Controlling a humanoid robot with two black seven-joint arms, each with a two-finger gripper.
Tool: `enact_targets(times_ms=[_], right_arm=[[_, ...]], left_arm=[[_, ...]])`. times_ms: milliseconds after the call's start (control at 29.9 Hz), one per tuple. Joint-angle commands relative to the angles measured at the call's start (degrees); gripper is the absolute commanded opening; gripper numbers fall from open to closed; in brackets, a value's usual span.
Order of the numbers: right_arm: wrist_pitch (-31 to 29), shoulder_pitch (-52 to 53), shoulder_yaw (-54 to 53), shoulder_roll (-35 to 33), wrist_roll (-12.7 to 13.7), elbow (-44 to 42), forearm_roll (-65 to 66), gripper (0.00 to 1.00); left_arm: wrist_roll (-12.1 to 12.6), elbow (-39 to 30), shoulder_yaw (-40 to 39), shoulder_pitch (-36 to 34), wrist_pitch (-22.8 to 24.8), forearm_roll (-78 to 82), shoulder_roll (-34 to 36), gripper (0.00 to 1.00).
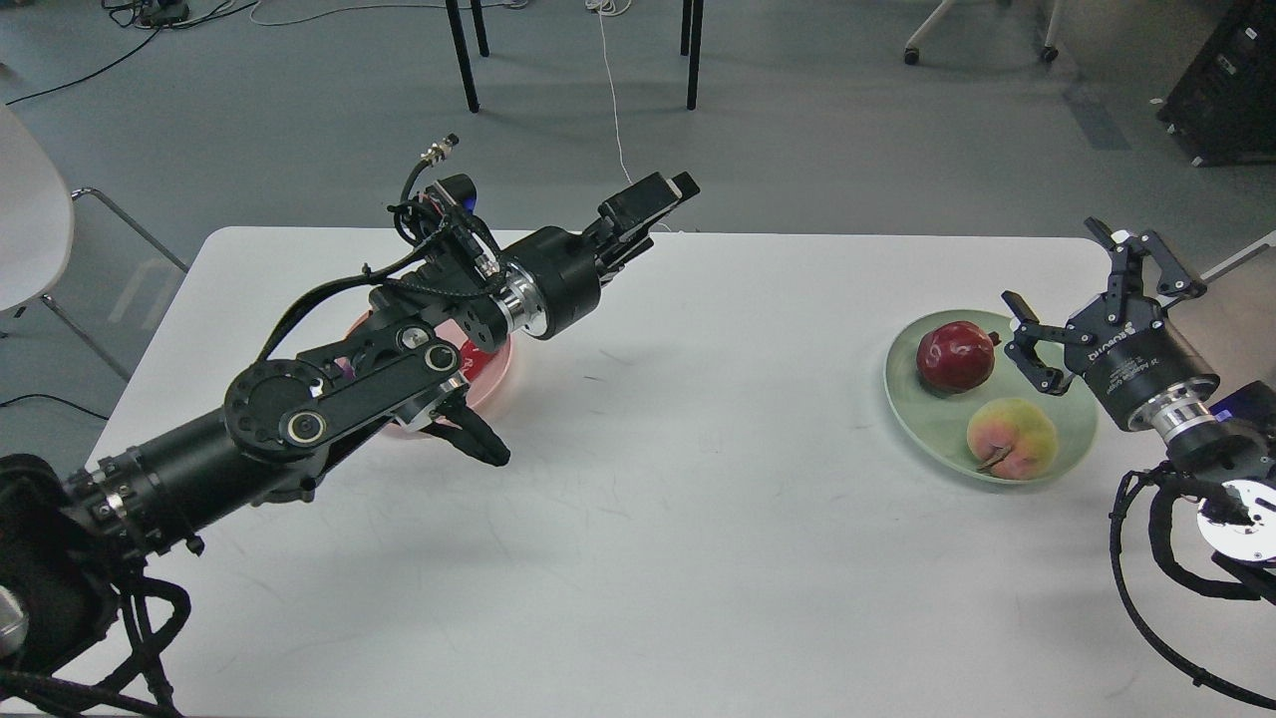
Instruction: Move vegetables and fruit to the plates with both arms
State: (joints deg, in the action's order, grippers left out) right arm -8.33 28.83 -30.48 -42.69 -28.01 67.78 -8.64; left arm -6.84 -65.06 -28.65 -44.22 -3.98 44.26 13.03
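My left arm lies across the pale pink plate [501, 365] and hides most of it. A bit of the red chili pepper [473, 357] shows on the plate; the eggplant is hidden behind the arm. My left gripper [653, 197] is raised above the table's back edge, seen side-on and holding nothing I can see. The pale green plate [922, 417] at the right holds the dark red pomegranate [955, 356] and the yellow-pink peach [1012, 439]. My right gripper [1049, 263] is open and empty just right of the pomegranate, not touching it.
The white table [698, 479] spans the view. Behind it on the floor are black chair legs [463, 55] and a white cable [620, 130]. A white chair [30, 209] stands at the left and a black cabinet [1231, 90] at the far right.
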Motion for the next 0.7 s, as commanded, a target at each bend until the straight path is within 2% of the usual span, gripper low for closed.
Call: enact_targets(times_ms=[0,67,167,201,268,334,401,669], right_arm=[[4.89,2.63,1.47,1.9,0.01,0.07,0.02,0.97],[6.21,3.42,2.09,2.61,0.01,0.16,0.11,0.97],[8.76,4.39,3.75,3.66,0.01,1.39,1.33,0.97],[9.46,4.82,4.37,3.75,0.01,2.0,2.3,0.97],[9.82,5.27,5.95,3.84,0.01,3.49,5.19,0.98],[9.82,5.62,7.53,3.93,0.01,5.42,8.27,0.99],[9.91,5.88,8.5,3.93,0.01,5.96,10.3,0.99],[9.65,5.62,3.86,4.1,0.01,6.23,10.66,0.99]], left_arm=[[-0.11,0.02,-11.04,8.61,0.72,-1.37,-0.72,0.98],[-0.11,0.02,-17.37,12.04,4.14,-1.37,-1.68,0.98],[-0.63,0.02,-25.99,17.4,11.95,-1.11,-3.44,0.98],[-1.42,0.02,-27.93,18.55,13.63,-1.02,-3.62,0.98],[-4.75,0.02,-29.87,20.05,15.57,-0.84,-3.8,0.98],[-8.35,0.02,-30.93,21.02,15.84,-0.84,-3.89,0.98],[-10.3,0.02,-31.2,21.63,15.93,-0.84,-3.89,0.98],[-10.21,-0.07,-30.94,22.6,16.02,-0.84,-4.06,0.98]])
